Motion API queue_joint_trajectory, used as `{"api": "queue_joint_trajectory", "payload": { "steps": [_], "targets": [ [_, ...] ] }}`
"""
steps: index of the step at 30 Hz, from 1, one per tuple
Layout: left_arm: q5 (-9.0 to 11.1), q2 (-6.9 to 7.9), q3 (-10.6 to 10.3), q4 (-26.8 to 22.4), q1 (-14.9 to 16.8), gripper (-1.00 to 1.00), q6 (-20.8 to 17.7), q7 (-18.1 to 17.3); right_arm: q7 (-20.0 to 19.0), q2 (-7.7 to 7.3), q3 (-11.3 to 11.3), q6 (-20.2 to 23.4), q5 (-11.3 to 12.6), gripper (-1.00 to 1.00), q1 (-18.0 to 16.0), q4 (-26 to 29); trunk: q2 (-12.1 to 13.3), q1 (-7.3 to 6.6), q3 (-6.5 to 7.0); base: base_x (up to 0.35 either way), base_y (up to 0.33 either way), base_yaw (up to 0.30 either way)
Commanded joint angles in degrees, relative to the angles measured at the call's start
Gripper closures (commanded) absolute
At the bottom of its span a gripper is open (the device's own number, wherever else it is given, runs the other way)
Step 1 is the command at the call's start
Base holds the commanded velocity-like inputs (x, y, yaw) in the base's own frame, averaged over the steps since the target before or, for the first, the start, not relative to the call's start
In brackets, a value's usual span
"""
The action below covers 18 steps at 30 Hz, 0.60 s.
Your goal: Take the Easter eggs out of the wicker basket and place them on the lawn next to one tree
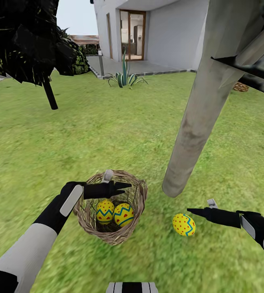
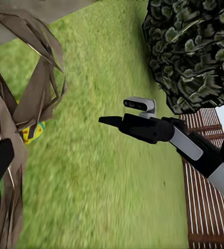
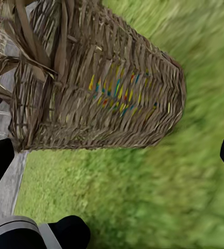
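The wicker basket point(image 1: 135, 203) stands on the lawn point(image 1: 107, 134) with two Easter eggs point(image 1: 104, 211) point(image 1: 124, 214) inside. The third egg point(image 1: 183, 224) lies on the grass near the foot of the tree's pale trunk point(image 1: 189, 138). My left gripper point(image 1: 126, 187) hovers over the basket's far rim, open and empty. My right gripper point(image 1: 191, 211) hangs just above the lying egg, open, with nothing between its fingers; it also shows as the right gripper point(image 2: 108, 121) in the left wrist view. The right wrist view faces the basket's side point(image 3: 91, 104), egg colours showing through the weave.
A black-leaved tree with a thin dark trunk point(image 1: 49, 94) stands at the far left. A spiky agave point(image 1: 125, 77) and the white house point(image 1: 168, 32) are behind. A slatted fence point(image 2: 210, 197) runs beyond the right arm. Open grass surrounds the basket.
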State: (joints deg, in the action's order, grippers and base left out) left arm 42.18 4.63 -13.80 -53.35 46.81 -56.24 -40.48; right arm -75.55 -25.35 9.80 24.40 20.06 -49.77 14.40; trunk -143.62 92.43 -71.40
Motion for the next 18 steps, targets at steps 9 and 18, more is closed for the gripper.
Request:
{"api": "queue_joint_trajectory", "payload": {
  "steps": [9,18],
  "targets": [
    [0.0,0.09,-0.1,0.0,0.0,-1.0,-0.2,-0.1,-0.1,-0.05,0.5,0.3,0.7,-1.0,0.0,-0.1,0.1,-0.24,1.95,0.0,0.0,0.0],
    [0.0,0.11,0.0,0.0,0.0,-1.0,-0.2,-0.1,0.0,-0.05,0.5,0.4,0.7,-1.0,0.0,-0.2,0.2,-0.47,3.95,0.0,0.0,0.0]
  ]
}}
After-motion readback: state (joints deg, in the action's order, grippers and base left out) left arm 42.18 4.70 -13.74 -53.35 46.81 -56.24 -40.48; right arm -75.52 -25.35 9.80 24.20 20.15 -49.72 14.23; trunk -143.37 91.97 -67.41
